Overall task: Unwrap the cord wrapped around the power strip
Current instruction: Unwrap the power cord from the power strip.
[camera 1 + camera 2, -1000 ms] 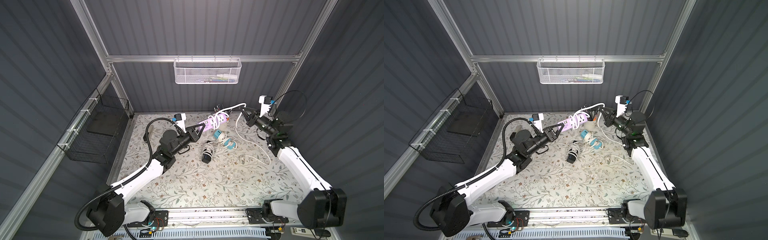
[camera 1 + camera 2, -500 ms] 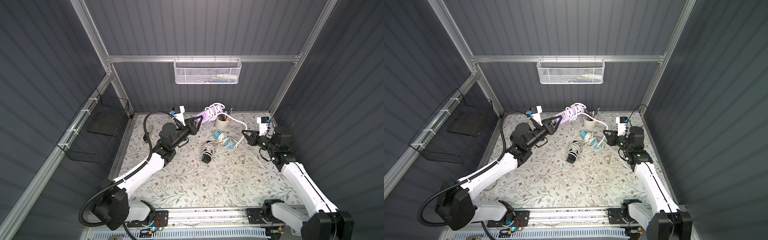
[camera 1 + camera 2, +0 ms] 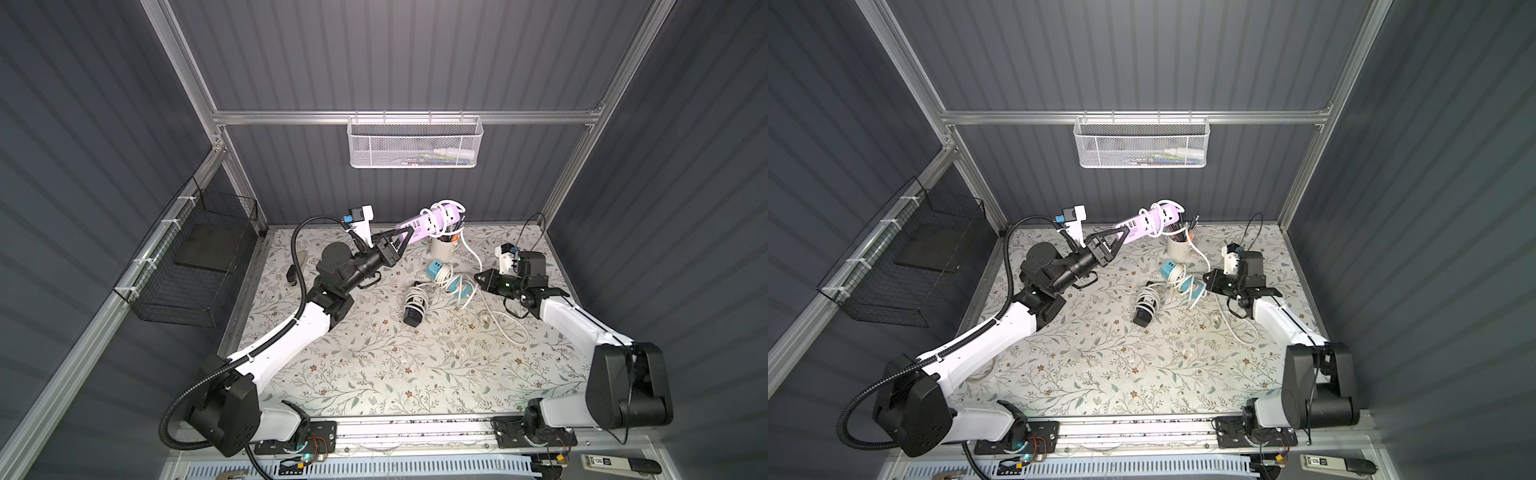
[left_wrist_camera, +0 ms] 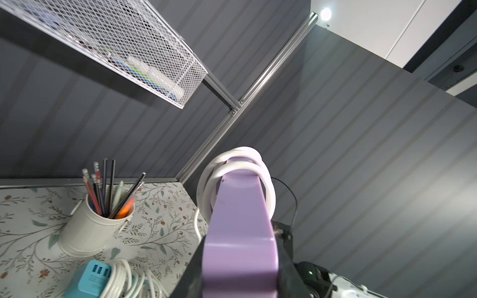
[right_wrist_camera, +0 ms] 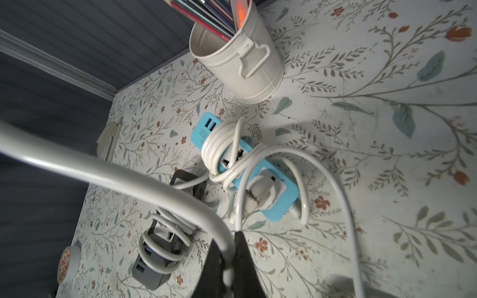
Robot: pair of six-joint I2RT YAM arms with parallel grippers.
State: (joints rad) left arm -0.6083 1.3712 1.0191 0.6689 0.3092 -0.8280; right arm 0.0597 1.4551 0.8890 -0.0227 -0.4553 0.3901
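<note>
Floral mat [image 3: 374, 374] ringed by dark ribbed walls, both arm bases on the near rail. Near right, low over the mat: right gripper [image 3: 478, 277], pressed together on the white cord [image 5: 144, 182] — grip plain only from the right wrist, cord caught between the black fingertips [image 5: 246, 258]; from above, too small to read beyond contact. Slack of the same cord looped on the mat just nearer than that gripper. Mid-mat, to the left: dark power strip [image 3: 413, 311] and, just beyond and to the right, blue power strip [image 3: 446, 277], each bound in its own cord, close together and lying between the two grippers. Shown clearly by the right wrist alone: a plug seated in the blue strip's face, and a small patterned round thing [image 5: 67, 260] past the dark strip. Farther back, cream cup [image 3: 442, 248] of pencils, upright, with the white cord rising past its right side. Raised clear of the mat beside the cup: purple power strip [image 3: 432, 222], tilted up toward the far wall, near end clamped in the closed left gripper [image 3: 400, 240]. A couple of cord turns wrapped round its far end — clearest from the left wrist, looking along the strip's plain side; sockets and USB ports visible from above only. Farthest: white mesh basket [image 3: 415, 145] on the back rail, black wire basket [image 3: 191, 266] on the left wall.
</note>
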